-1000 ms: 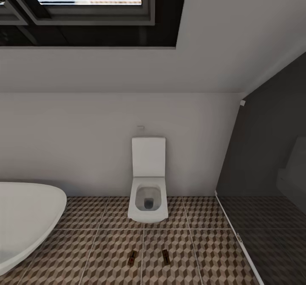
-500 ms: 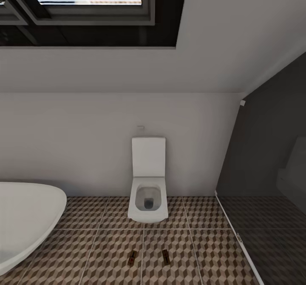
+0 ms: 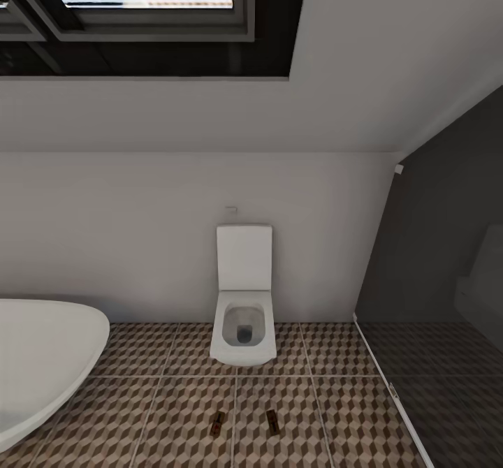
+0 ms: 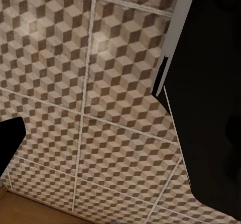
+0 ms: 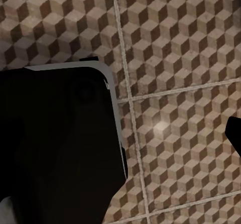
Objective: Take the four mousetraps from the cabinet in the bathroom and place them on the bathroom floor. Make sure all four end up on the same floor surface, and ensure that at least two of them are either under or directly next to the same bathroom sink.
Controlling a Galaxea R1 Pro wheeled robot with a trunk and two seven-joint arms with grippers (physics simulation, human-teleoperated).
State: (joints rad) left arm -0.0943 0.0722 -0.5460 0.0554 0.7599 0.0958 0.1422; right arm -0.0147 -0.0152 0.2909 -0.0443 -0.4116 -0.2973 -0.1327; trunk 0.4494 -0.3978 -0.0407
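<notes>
Two mousetraps lie on the bathroom floor [image 3: 168, 412] in front of the toilet: one small brown board [image 3: 218, 423] and a second [image 3: 272, 421] a little to its right, a grout line between them. Both wrist views look down on the cube-pattern tiles. One dark fingertip [image 4: 10, 138] of my left gripper sits at the frame edge, and one fingertip [image 5: 234, 133] of my right gripper does likewise; nothing is held by either. A strip of orange-brown wood [image 4: 30, 209] shows in the left wrist view; I cannot tell whether it is the cabinet. The sink is out of view.
A square white toilet [image 3: 243, 314] stands against the far wall. The white bathtub [image 3: 42, 356] fills the left foreground. A glass shower screen [image 3: 433, 300] with darker tiles closes the right. The robot's dark body [image 4: 211, 83] stands over the tiles.
</notes>
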